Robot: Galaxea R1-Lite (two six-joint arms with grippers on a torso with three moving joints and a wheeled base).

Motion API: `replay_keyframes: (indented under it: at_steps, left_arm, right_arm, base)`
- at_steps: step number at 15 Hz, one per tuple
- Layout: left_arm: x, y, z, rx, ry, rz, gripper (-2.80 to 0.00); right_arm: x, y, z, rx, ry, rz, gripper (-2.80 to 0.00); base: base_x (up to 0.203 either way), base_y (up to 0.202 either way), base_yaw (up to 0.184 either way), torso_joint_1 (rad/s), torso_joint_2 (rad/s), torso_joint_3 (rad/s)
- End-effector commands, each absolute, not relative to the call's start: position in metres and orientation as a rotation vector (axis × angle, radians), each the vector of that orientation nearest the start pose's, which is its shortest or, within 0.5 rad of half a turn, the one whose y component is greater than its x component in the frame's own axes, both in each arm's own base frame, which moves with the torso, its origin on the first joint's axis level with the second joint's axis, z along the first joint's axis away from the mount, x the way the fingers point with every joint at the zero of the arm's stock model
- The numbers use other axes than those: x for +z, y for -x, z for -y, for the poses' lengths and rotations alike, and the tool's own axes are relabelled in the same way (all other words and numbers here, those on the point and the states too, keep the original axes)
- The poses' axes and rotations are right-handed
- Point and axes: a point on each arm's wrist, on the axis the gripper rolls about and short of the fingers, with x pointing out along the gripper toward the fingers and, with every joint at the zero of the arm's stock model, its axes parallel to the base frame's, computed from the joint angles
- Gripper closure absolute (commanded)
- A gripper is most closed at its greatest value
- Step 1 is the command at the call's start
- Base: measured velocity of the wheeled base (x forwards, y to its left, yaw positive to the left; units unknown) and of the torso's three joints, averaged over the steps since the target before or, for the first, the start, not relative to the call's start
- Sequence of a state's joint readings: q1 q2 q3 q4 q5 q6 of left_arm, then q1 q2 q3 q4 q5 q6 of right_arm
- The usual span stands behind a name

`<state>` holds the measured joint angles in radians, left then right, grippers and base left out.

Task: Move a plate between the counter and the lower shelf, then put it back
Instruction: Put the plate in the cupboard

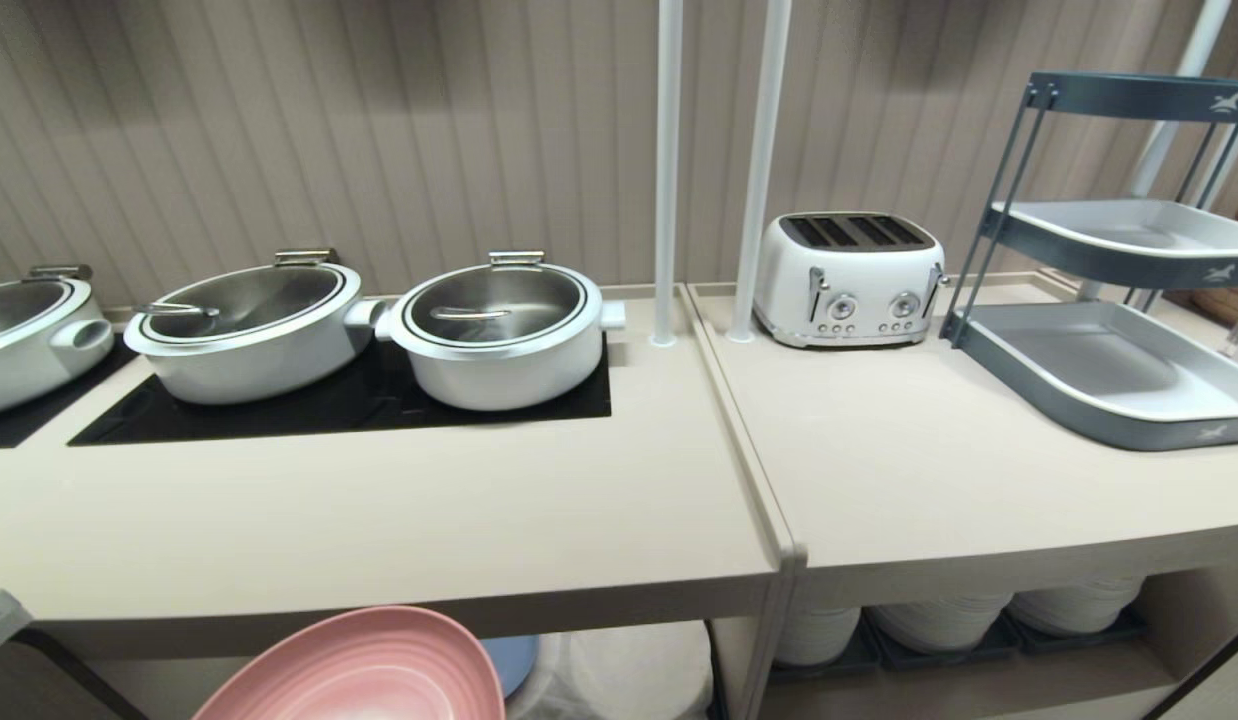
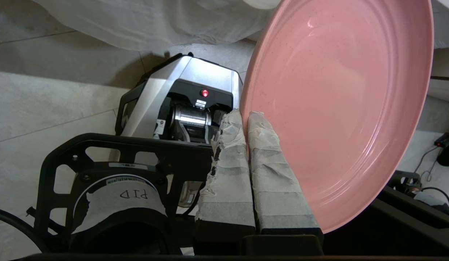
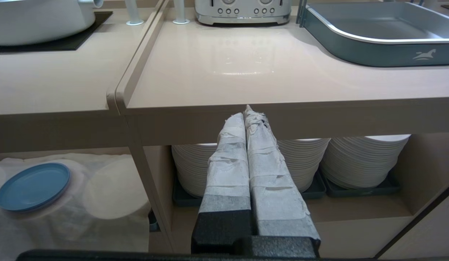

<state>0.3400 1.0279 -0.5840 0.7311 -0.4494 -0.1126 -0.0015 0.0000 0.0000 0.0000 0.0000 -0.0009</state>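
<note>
In front of the pots [image 1: 499,330] my desk [image 1: 379,510] lies open; the pink plate partly covers its thick front edge.

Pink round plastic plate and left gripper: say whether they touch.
Touching. The left wrist view shows the left gripper with jaws pinched on the rim of the pink round plastic plate.

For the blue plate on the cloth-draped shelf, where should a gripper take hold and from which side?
Probably by the near rim, coming in level from the open front of the lower shelf. The blue plate lies flat on the white cloth, slightly tilted, so only its thin raised edge offers the fingers a pinch. The counter overhead blocks a descent from above.
</note>
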Motion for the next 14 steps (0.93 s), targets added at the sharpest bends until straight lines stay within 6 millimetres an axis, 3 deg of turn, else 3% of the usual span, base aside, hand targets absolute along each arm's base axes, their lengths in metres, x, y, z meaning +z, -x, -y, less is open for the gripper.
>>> replay_keyframes:
  at_steps: [1,14]
  left_arm:
    - [0.1583,-0.0709,-0.0147,-0.038,0.554,-1.087,0.00]
    - [0.1580,-0.0642,-0.0125,-0.037,0.552,-1.084,0.00]
  right_arm:
    - [0.0755,0.0228,0.0000,0.000,0.002,0.000,0.00]
    - [0.0755,0.0228,0.0000,-0.001,0.002,0.000,0.00]
  base:
    - [0.000,0.000,0.000,0.000,0.00,0.000]
    - [0.000,0.000,0.000,0.000,0.00,0.000]
